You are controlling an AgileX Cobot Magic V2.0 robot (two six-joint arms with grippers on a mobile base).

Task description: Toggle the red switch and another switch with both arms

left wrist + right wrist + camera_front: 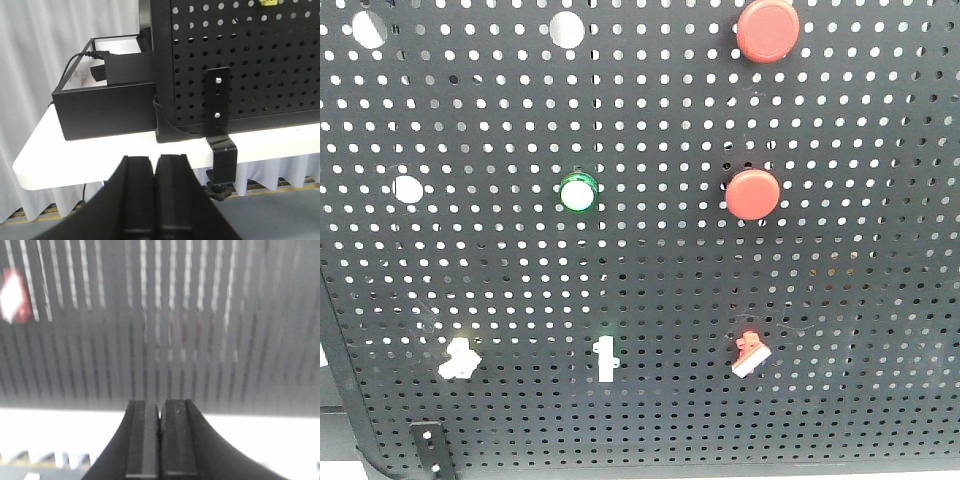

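Likely stiff and tiny, the red switch [751,355] near the pegboard's [880,300] lower edge wants a nudge on its white lever; left gripper [155,172] and right gripper [160,415] are both pinched closed, empty.

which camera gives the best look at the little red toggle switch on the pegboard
The exterior front-facing view: the red switch is sharp against the pegboard, lower right, its white lever tilted. The right wrist view shows only a motion-blurred red-and-white patch at upper left, probably that switch. The left wrist view misses it.
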